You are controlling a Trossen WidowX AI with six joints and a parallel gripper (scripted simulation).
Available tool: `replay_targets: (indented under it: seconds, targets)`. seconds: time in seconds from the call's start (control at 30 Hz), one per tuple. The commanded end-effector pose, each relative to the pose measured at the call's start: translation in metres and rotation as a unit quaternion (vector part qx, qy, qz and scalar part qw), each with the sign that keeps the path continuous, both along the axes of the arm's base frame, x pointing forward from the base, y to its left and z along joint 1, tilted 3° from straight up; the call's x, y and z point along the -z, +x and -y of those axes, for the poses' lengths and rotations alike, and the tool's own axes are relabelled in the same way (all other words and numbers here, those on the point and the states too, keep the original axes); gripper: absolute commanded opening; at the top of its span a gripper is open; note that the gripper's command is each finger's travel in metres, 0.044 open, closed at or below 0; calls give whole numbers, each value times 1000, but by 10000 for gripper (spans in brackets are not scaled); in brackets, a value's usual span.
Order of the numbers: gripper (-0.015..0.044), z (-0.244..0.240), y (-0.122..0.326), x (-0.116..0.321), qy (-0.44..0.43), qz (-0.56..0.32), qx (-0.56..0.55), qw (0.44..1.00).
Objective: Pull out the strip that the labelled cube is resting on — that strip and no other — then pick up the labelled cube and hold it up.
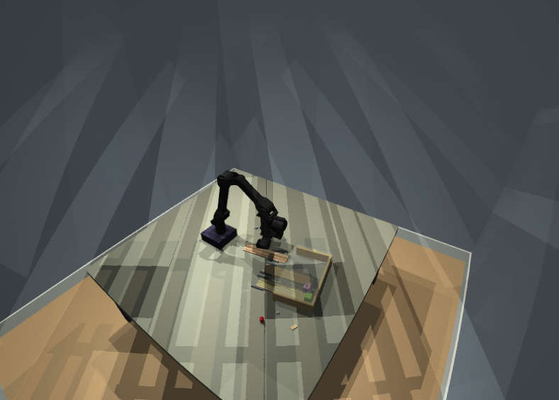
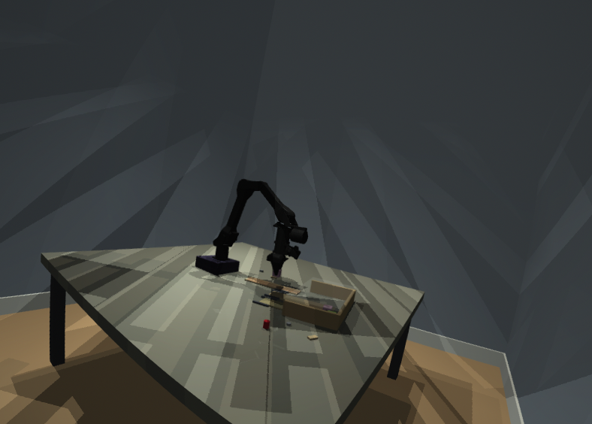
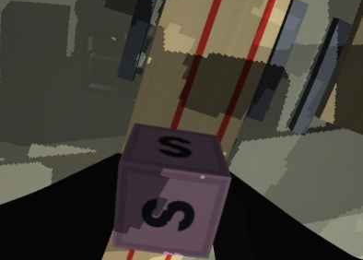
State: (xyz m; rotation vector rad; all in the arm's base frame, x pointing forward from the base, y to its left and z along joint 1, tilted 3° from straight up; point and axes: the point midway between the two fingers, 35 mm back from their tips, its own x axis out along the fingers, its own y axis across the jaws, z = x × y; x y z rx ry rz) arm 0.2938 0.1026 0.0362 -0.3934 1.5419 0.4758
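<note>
My gripper (image 1: 263, 245) (image 2: 276, 273) (image 3: 169, 172) is shut on a purple cube (image 3: 195, 190) marked with a black S. The cube shows between the fingers in the wrist view, and a bit of its purple shows under them in the exterior view; the gripper hides it in the top view. A light wooden strip (image 1: 279, 257) (image 2: 261, 281) (image 3: 161, 79) with two red lines runs below the cube, which appears a little above it. One end of this strip lies toward the arm's base, the other beside the wooden box.
The open-sided wooden box (image 1: 324, 276) (image 2: 313, 314) holds another purple cube (image 1: 306, 286) (image 2: 327, 307), a green cube (image 1: 308, 297) and more strips. Dark rails (image 3: 318, 81) lie beside the strips. A red piece (image 1: 261, 319) (image 2: 266, 323) and a beige piece (image 1: 294, 327) (image 2: 312, 337) lie on the table.
</note>
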Motion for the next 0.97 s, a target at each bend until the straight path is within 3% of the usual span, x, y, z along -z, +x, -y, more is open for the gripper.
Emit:
replay_targets:
  seconds: [0.0,0.2,0.93]
  targets:
    - [0,3,-5,-5,0,4,-3,1000]
    - [0,4,-4,-36,0,4,-3,1000]
    - [0,4,-5,-37,0,4,-3,1000]
